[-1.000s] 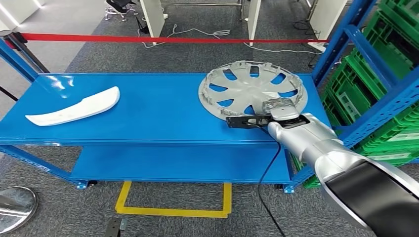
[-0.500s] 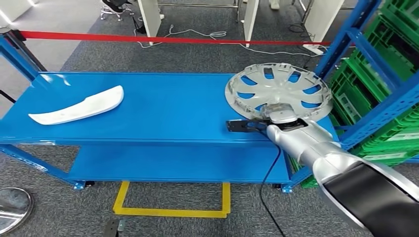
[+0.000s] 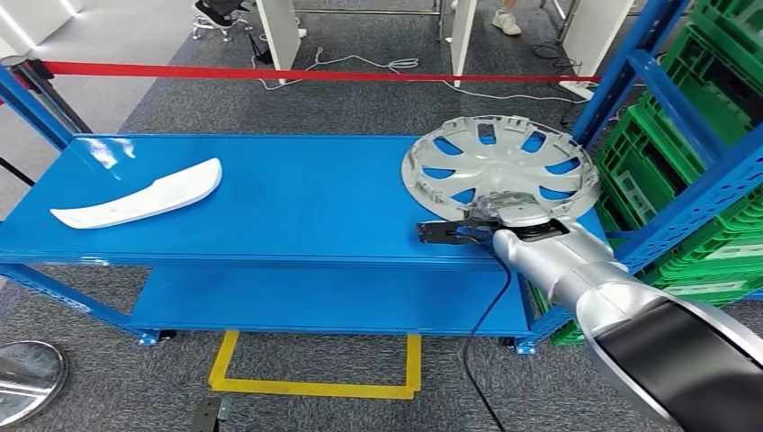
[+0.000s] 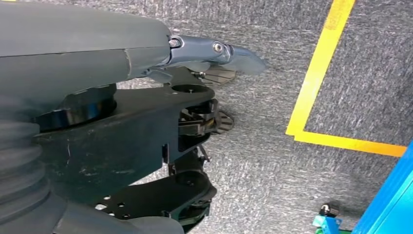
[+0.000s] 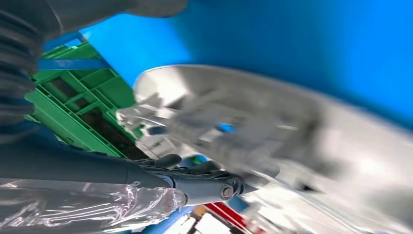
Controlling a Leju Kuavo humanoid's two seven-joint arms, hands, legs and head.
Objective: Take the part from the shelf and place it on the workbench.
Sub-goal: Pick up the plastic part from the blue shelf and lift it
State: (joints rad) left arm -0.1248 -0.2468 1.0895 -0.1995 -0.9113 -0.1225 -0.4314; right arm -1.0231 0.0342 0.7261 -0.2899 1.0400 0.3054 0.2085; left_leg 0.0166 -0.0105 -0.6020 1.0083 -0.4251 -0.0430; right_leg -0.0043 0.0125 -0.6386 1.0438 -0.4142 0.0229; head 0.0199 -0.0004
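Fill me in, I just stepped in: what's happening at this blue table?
The robot's right hand grips the near rim of a silver wheel cover at the right end of the blue workbench. Whether the cover rests flat cannot be told. A white curved part lies at the left end. The left hand hangs over the carpet.

White curved trim pc (image 3: 139, 195) on bench's left, red barrier tape (image 3: 270, 72) behind, green crates (image 3: 693, 153) at right.

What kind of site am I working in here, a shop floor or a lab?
Probably a workshop or parts-handling test bay: a blue metal workbench holding a silver wheel cover and a white trim part, green crates on blue racking, and a red barrier tape.
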